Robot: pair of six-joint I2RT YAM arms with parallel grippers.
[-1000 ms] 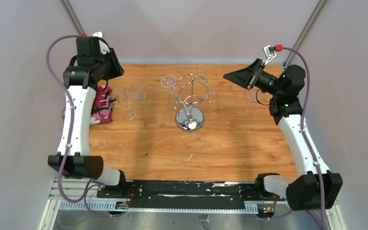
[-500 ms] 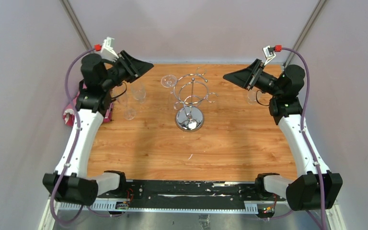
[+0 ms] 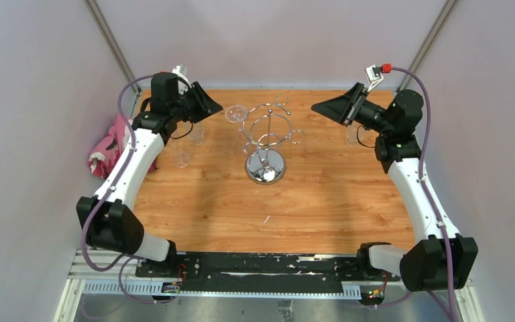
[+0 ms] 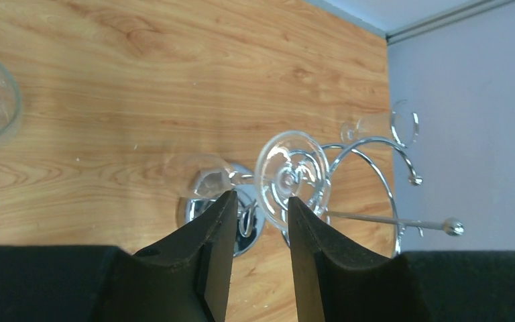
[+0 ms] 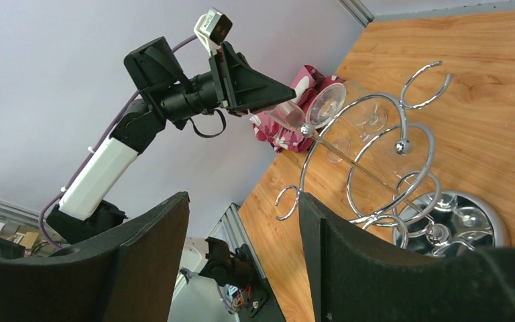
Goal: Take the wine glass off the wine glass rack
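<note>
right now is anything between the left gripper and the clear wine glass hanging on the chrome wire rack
Nothing visible does: the open left gripper points at the clear wine glass hanging from the shiny chrome wire rack, with only air between.

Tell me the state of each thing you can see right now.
wine glass: hanging upside down from a rack hook, not gripped
wine glass rack: upright, glass hanging on it
left gripper: jaws open, empty, close to the glass's foot
right gripper: jaws open, empty, held off the rack
</note>
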